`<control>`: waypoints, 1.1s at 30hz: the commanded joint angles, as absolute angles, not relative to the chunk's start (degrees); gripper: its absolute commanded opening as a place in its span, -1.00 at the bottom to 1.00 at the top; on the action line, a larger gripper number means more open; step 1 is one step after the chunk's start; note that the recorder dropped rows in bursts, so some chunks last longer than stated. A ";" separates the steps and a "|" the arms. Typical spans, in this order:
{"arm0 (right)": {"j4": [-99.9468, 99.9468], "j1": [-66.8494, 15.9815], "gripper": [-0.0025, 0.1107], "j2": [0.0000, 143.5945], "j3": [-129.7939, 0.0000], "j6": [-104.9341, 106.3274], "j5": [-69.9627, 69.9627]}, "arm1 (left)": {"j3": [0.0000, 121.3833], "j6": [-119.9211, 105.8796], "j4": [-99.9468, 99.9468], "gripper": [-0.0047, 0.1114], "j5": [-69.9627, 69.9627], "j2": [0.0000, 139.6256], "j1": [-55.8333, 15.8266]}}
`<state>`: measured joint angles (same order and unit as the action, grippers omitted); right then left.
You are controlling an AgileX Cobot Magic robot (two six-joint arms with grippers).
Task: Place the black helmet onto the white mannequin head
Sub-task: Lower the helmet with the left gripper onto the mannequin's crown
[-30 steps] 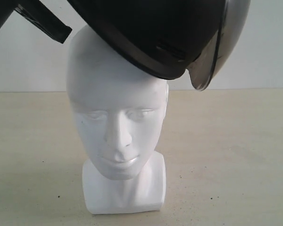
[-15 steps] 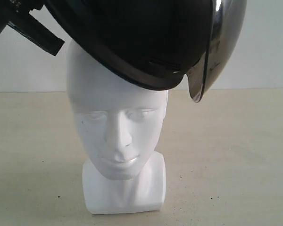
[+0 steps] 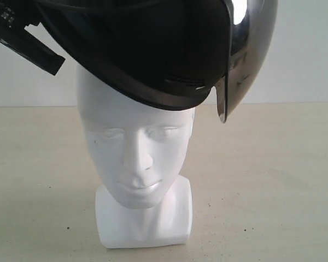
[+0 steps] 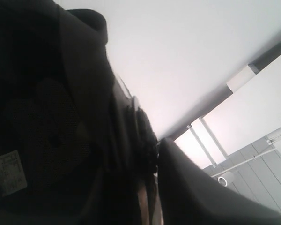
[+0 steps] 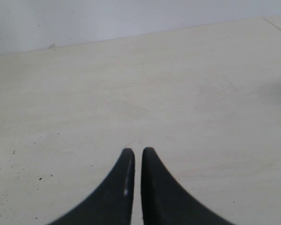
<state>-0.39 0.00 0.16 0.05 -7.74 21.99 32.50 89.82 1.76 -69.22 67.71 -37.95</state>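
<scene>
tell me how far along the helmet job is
Done: the black helmet is lifted and sits over the white mannequin head. In hand: it hangs tilted, rim at the crown, visor out to the side, not over the face. Left: level it, seat it down, release.

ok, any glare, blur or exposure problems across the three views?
Exterior view: hard glare on the visor of the black helmet, shell crushed to black; white mannequin head evenly lit. Left wrist view: helmet lining underexposed and soft, background blown out. Right wrist view: table sharp, right gripper slightly soft.
</scene>
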 commanded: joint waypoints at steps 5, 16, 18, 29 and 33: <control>-0.31 -0.01 -0.84 0.00 0.00 -7.62 21.74 | 31.74 86.43 -1.79 -0.84 -69.96 66.73 -37.74; -0.31 -0.01 -0.84 0.00 0.00 -7.62 21.74 | 29.26 86.30 -4.92 -0.84 -69.96 66.73 -36.39; -0.31 -0.01 -0.84 0.00 0.00 -7.62 21.74 | 29.26 86.30 -4.82 -0.84 -69.96 66.73 -36.28; -0.31 -0.01 -0.84 0.00 0.00 -7.62 21.74 | 29.00 85.12 -3.80 -0.84 -69.96 66.73 -36.28; -0.31 -0.01 -0.84 0.00 0.00 -7.62 21.74 | 27.04 85.12 -4.53 -0.84 -69.96 66.73 -36.28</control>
